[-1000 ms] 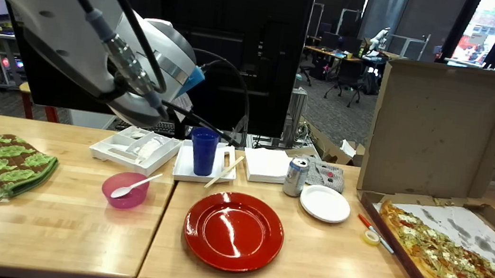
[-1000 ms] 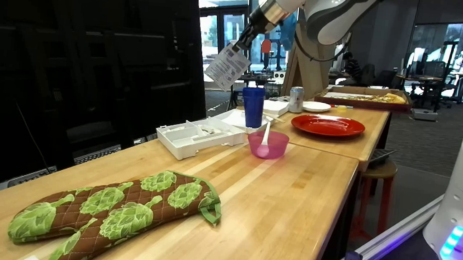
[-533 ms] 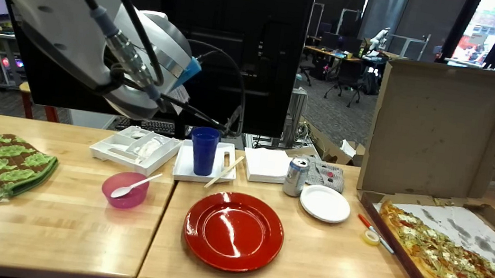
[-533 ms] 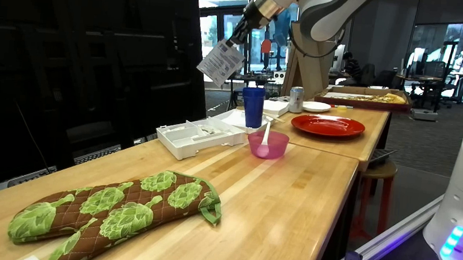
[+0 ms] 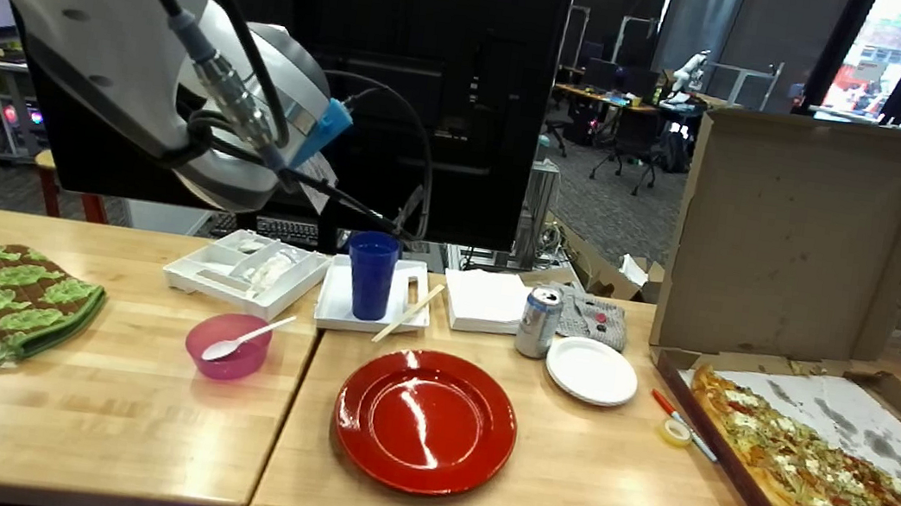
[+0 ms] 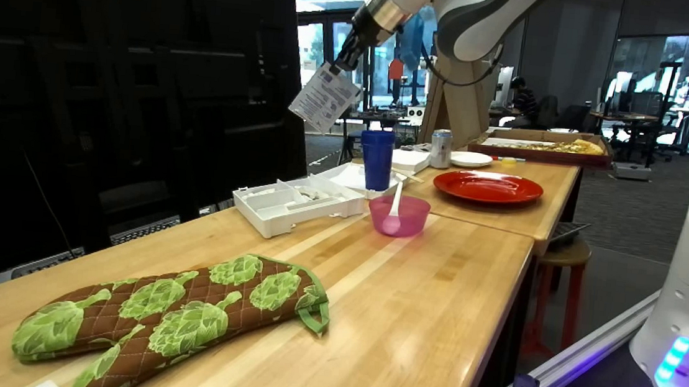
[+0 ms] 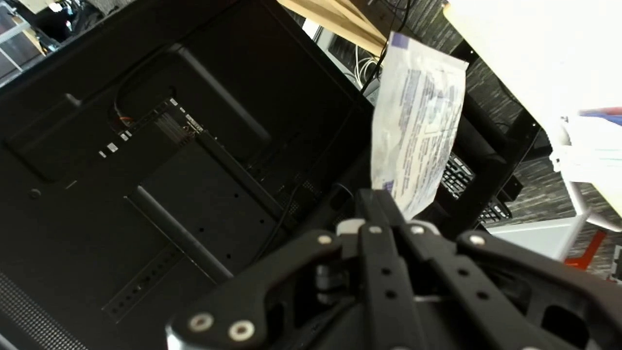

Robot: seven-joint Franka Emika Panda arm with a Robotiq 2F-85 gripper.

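My gripper point(image 7: 373, 197) is shut on a thin white packet point(image 7: 419, 121) with purple print, gripped near one corner. In an exterior view the packet point(image 6: 324, 99) hangs tilted from the fingertips point(image 6: 339, 66), in the air behind the table. In an exterior view only a piece of the packet point(image 5: 320, 182) shows; the arm hides the gripper there. The blue cup point(image 5: 371, 277) stands upright on a white tray point(image 5: 332, 307). A white compartment tray point(image 5: 194, 282) lies beside it. A pink bowl point(image 5: 209, 334) with a white spoon point(image 5: 220, 351) stands nearer the front.
A large black screen point(image 5: 459, 54) stands behind the table. On the table are a red plate point(image 5: 425, 424), a can point(image 5: 539, 321), a white plate point(image 5: 592, 371), a wooden stick point(image 5: 408, 314) and an oven mitt point(image 5: 18, 296). An open pizza box point(image 5: 799, 247) is at one end.
The arm and the held packet have moved a little to the left in both exterior views. The gripper stays shut on the packet. The table things have not moved.
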